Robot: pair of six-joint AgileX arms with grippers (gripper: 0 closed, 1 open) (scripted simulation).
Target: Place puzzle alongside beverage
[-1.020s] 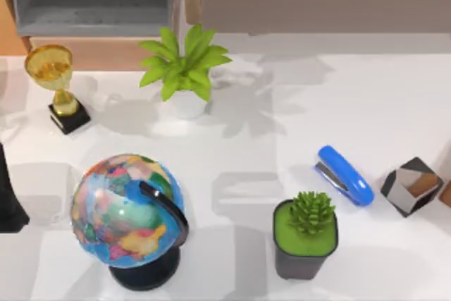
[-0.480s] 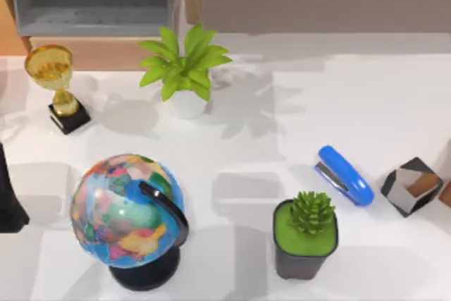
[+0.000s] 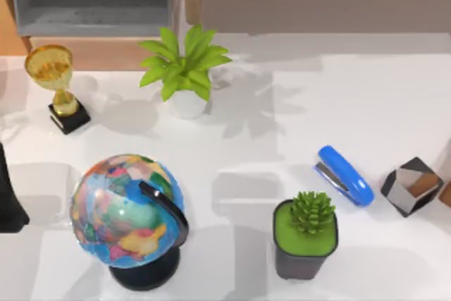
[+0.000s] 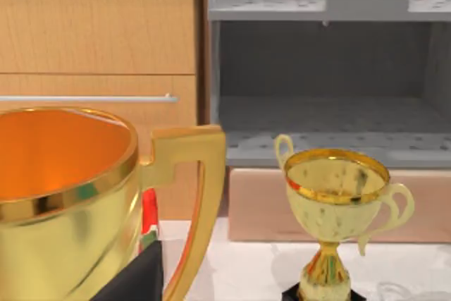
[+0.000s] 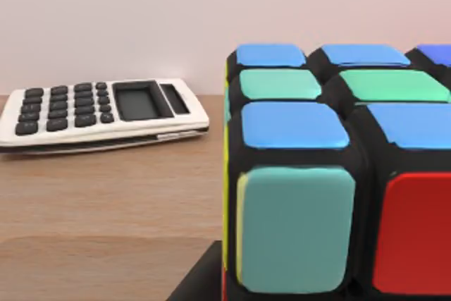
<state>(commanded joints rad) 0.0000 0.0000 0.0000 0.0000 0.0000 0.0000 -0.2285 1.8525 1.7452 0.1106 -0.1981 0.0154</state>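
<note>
The puzzle cube (image 5: 338, 174) sits on a wooden surface, close up in the right wrist view, with a calculator (image 5: 99, 114) behind it. Whether either claw is open cannot be told.

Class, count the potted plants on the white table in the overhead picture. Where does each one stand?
2: a leafy plant in a white pot at the back, and a succulent in a dark pot at the front, right of the globe.

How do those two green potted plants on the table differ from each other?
The leafy plant has long, spreading leaves in a round white pot; the succulent is a tight, spiky rosette in a squarish dark pot. The leafy plant stands farther back, the succulent near the blue stapler. Both stand upright on the white table.
</note>
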